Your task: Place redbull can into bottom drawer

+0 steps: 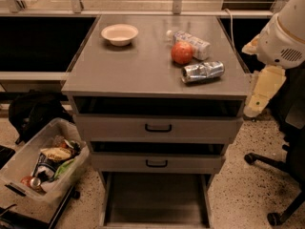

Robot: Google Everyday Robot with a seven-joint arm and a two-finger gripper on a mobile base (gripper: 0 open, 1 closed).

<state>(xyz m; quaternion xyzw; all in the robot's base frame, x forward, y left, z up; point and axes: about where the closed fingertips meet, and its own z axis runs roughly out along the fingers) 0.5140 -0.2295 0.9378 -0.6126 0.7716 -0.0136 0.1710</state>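
Note:
The redbull can point(202, 71) lies on its side on the grey cabinet top point(138, 66), near the front right corner. It is silver with dark markings. The bottom drawer point(156, 197) is pulled open below the two upper drawers, and its dark-grey floor is bare. My arm's white link and cream gripper point(265, 90) hang just off the cabinet's right edge, level with the can and not touching it. My gripper itself is open.
An orange-red fruit point(181, 52) and a clear plastic bottle point(191, 43) lie just behind the can. A white bowl point(119, 34) sits at the back left. A plastic bin of snacks point(40, 168) stands on the floor at the left. An office chair base point(276, 175) is at the right.

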